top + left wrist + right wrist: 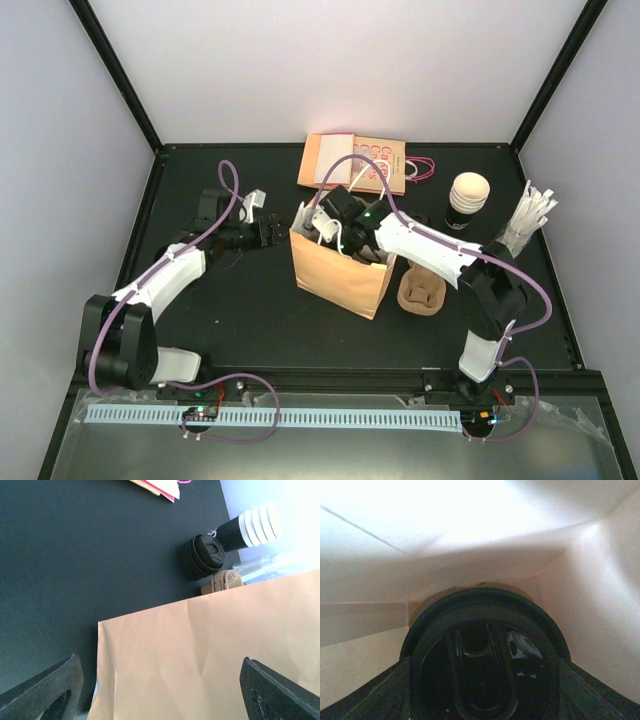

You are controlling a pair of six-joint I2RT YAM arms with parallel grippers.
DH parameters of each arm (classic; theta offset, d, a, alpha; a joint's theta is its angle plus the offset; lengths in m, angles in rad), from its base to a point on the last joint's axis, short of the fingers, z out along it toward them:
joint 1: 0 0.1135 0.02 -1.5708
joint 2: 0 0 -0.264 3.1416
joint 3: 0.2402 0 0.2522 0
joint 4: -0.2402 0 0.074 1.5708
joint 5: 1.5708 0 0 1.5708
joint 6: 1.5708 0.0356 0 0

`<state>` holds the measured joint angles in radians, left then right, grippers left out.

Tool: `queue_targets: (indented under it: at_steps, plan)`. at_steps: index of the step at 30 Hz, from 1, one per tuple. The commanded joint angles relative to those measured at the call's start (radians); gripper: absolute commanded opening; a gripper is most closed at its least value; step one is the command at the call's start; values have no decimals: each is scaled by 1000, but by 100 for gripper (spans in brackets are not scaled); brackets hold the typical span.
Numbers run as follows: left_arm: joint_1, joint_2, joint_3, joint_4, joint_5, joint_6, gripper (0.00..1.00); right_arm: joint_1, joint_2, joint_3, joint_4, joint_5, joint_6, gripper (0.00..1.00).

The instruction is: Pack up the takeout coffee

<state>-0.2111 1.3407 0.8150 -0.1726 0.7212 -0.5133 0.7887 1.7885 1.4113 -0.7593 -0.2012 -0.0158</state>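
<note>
The takeout coffee (482,630), black with a round black lid, fills the lower middle of the right wrist view, with the pale inner walls of the bag around it. My right gripper (485,685) is shut on the coffee, a finger pressed against each side of it. From above, the right gripper (347,225) reaches down into the open mouth of the upright brown paper bag (340,275), and the cup itself is hidden. The left gripper (262,232) stands open just left of the bag. In its wrist view the left gripper (160,690) has nothing in it and faces the bag's side (210,645).
A brown pulp cup carrier (421,288) lies right of the bag. A stack of black cups (468,198) and a bundle of white straws (527,218) stand at the back right, black lids (202,555) beside the cups. Flat paper bags (355,160) lie at the back.
</note>
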Motion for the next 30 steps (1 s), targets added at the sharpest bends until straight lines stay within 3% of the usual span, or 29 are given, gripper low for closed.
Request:
queue_targets:
  at_steps: [1,13,19,25,30]
  plan:
    - [-7,-33,-5,-26,33,27,88,3,79,-39,-134,-48,47,37]
    - [-13,-54,-18,-41,31,31,88,121,75,-157,-93,284,97,35]
    - [-17,-100,-31,-47,27,31,88,115,70,-188,-50,228,99,35]
    - [-25,-107,-39,-51,26,32,88,63,81,-189,-26,53,99,35]
    - [-28,-110,-45,-51,24,35,88,67,91,-183,-26,36,108,35]
